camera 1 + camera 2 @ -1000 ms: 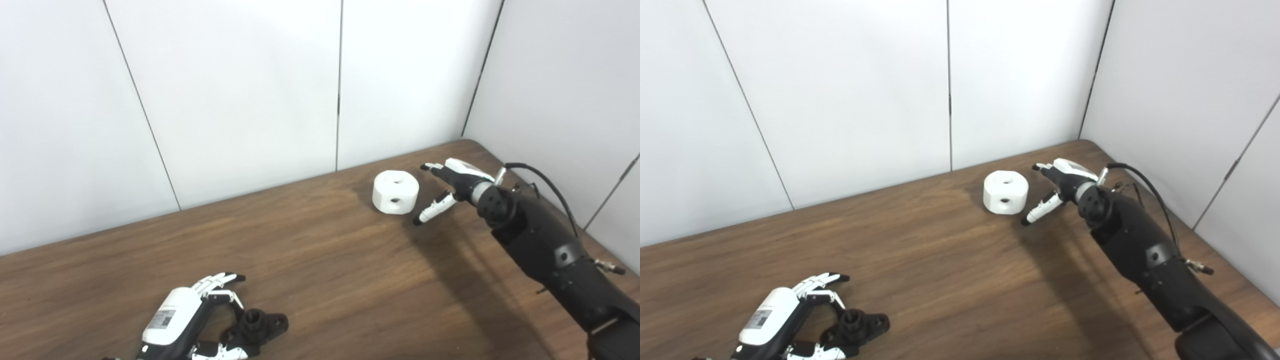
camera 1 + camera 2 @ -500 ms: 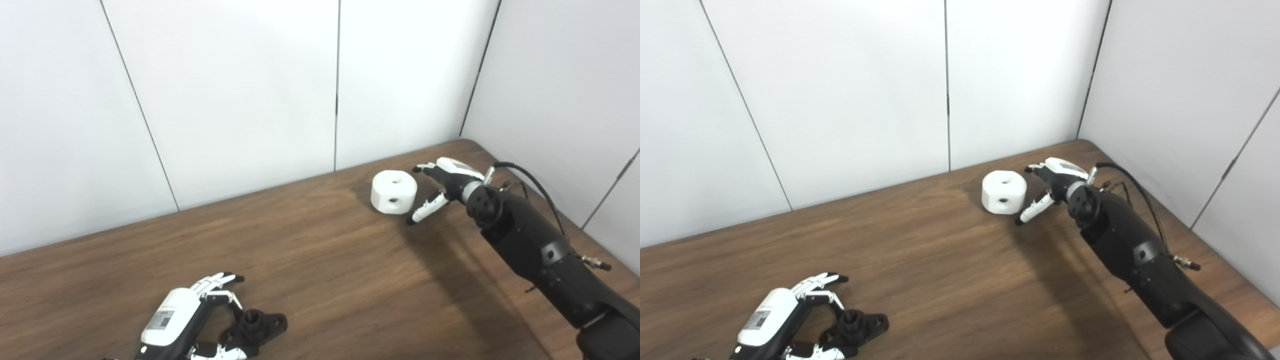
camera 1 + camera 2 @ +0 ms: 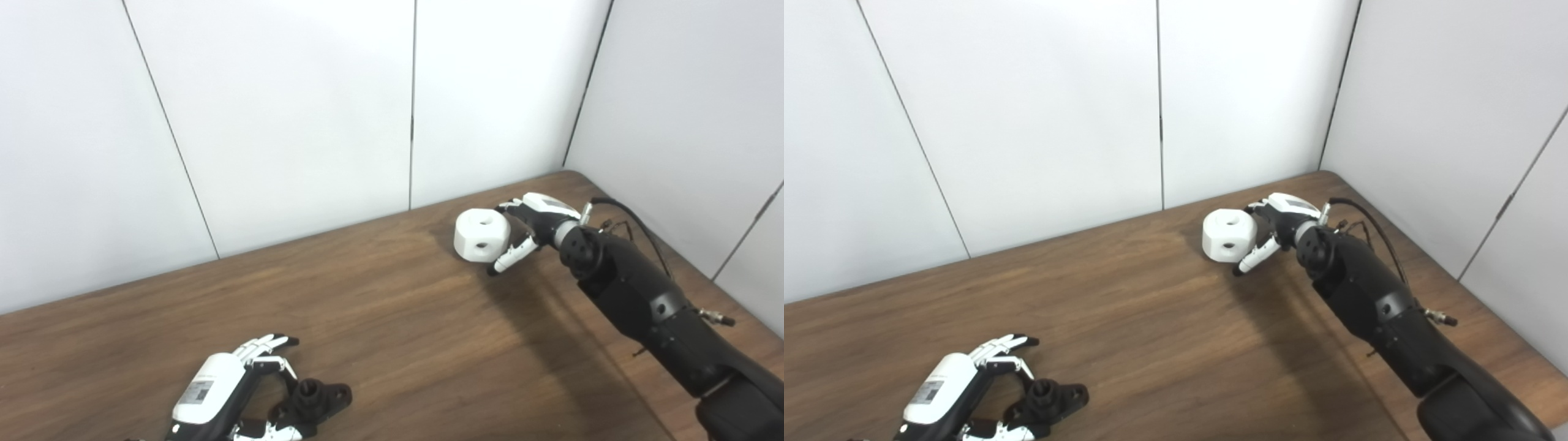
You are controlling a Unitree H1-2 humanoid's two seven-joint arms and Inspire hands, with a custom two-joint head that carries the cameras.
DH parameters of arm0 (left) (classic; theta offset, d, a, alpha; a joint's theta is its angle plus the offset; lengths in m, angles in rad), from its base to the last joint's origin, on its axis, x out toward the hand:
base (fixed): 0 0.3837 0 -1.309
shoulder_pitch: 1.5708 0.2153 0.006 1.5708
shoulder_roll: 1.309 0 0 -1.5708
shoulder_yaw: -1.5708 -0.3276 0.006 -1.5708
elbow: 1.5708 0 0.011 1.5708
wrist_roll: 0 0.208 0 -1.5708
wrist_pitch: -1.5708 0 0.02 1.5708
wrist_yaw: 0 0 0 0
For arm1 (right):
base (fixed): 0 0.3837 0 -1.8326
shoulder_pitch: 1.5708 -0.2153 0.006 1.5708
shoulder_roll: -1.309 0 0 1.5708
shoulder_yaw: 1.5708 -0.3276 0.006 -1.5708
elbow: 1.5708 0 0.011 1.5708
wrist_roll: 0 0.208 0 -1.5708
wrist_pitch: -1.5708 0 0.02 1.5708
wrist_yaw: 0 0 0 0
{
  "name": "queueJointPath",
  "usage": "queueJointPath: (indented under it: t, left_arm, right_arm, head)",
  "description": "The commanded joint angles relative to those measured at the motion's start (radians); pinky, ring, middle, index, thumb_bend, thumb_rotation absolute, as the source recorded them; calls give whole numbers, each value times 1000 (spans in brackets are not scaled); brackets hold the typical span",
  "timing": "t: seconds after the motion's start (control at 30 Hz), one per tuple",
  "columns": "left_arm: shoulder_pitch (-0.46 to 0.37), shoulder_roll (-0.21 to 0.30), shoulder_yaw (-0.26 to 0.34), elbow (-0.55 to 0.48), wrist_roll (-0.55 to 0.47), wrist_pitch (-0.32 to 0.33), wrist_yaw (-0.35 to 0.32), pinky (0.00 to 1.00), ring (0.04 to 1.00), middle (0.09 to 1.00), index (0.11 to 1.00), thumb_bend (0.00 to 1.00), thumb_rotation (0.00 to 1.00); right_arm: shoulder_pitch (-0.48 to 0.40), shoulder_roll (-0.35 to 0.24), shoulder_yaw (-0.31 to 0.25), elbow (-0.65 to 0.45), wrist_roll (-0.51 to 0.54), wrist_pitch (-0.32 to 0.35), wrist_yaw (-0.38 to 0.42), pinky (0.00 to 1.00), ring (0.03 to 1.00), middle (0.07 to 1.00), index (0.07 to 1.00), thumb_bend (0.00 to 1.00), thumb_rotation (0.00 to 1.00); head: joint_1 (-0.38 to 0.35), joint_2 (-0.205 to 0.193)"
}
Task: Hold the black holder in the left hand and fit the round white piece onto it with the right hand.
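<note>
Since the earlier frames, the right hand has advanced leftward and now meets the round white piece, which still stands upright. Its fingers are spread around the piece's right side, thumb low at the front edge; a closed grip cannot be confirmed. That piece sits at the far right of the wooden table. At the near left edge, the left hand lies with fingers parted, curled loosely about the black holder, which rests on the tabletop, well apart from the white piece.
</note>
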Motion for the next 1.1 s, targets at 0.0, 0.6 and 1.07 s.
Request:
queueJointPath:
  t: [0.0,0.6,1.07]
  left_arm:
    - [78,29,-65,84,70,48,-127,879,900,861,486,521,48]
    - [91,36,-64,56,66,59,-139,880,898,861,485,522,49]
    - [88,39,-62,66,74,51,-123,877,899,865,485,522,49]
  right_arm:
    - [-34,25,12,-20,26,-37,22,766,922,999,906,949,352]
    - [-13,118,8,42,-73,-79,-233,699,798,826,713,861,269]
    - [-4,227,-21,167,-114,-201,-579,635,677,674,484,520,130]
  head:
    - [0,1]
    - [21,15]
    - [32,26]
